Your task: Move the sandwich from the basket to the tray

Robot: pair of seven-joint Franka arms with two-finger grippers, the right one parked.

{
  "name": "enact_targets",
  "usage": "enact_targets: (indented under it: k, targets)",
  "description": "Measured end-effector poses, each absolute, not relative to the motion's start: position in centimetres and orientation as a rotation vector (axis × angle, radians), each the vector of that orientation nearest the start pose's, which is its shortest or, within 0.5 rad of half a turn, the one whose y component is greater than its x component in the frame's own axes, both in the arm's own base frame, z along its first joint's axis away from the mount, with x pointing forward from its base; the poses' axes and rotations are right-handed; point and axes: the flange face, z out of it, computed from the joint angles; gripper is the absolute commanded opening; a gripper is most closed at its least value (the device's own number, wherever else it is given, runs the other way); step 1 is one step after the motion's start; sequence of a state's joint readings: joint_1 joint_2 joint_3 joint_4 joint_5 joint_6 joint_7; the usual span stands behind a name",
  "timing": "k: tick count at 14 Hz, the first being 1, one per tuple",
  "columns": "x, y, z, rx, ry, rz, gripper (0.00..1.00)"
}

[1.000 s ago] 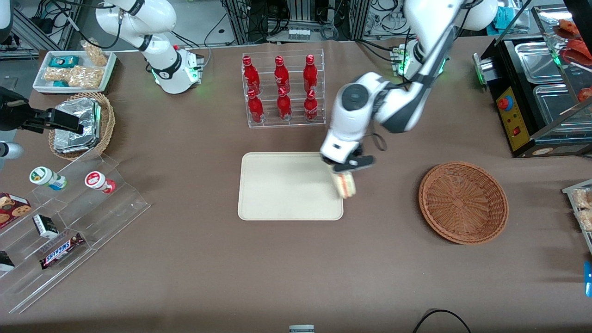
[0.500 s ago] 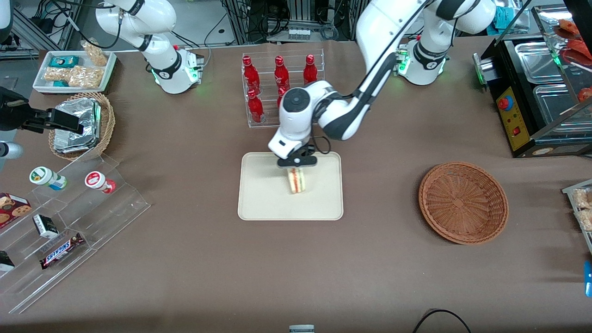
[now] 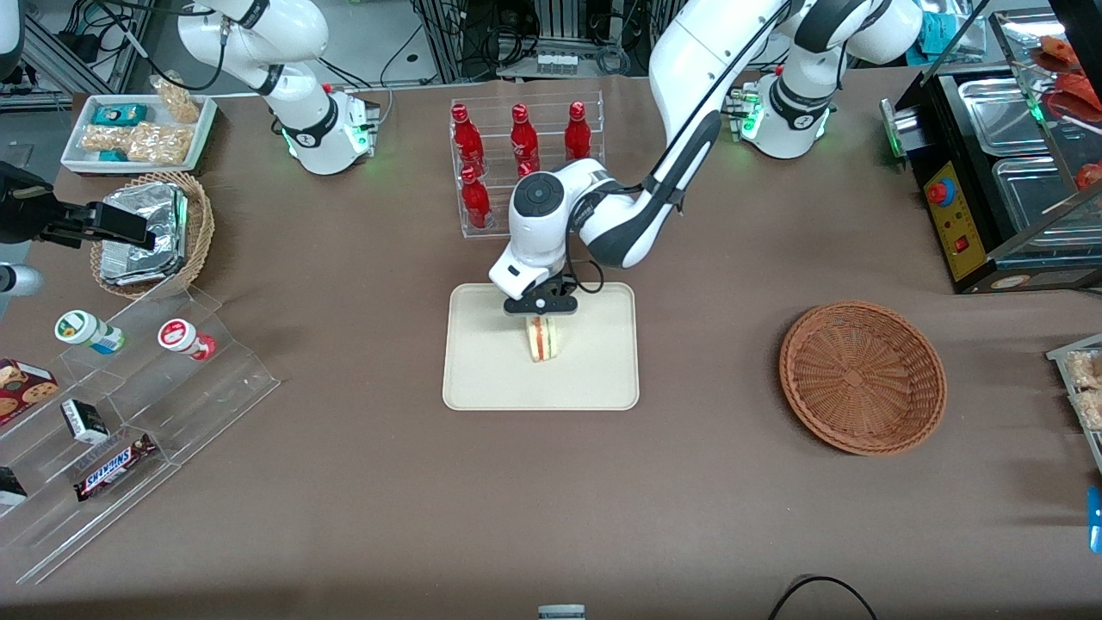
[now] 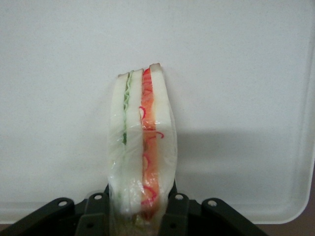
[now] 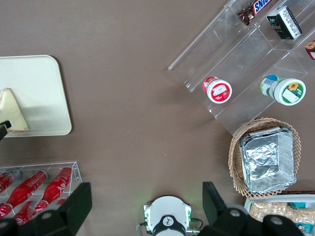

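— How do you reckon the sandwich (image 3: 543,338) will handle?

— Light and soft, I'd judge — white bread in a thin clear wrap, with layers that look easy to crush or slide apart. The wrap is probably a little slippery too. A gentle squeeze across the two flat bread faces near the thick end seems the sensible hold, and that is where the end effector (image 3: 540,306) has it: in the wrist view the fingers (image 4: 173,211) are closed on the sandwich (image 4: 142,142), one against each outer slice, at the wide end.

— And where is it?

— Over the middle of the tray (image 3: 482,379), on edge beneath the end effector. Whether its lower edge touches the tray or hangs just above it, I cannot tell. The basket (image 3: 863,375) sits empty on the counter (image 3: 362,499), well apart toward the working arm's end.

— Which way does it point?

— The layers stand upright — green by one slice, red and pink by the other. Its long axis runs from the gripped wide end out to the narrow tip, which points toward the front camera.
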State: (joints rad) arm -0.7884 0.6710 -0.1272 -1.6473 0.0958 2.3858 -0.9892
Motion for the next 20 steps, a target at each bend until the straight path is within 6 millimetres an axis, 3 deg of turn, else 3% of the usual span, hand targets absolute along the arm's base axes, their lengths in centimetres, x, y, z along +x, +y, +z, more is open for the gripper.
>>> enact_targets:
  k: [5,8,10,17,20]
  targets:
    - [43.7,-53.9,22.8,-3.201,-0.026,-0.052,0.53]
    - [44.5,-53.2,22.7,-3.198,-0.003,-0.052,0.87]
    - [45.1,-52.7,22.7,-3.197,-0.020,-0.050,0.99]
    - [45.3,-52.9,23.2,-3.208,-0.040,-0.050,1.00]
    - [45.7,-52.9,25.6,-3.196,-0.068,-0.039,1.00]
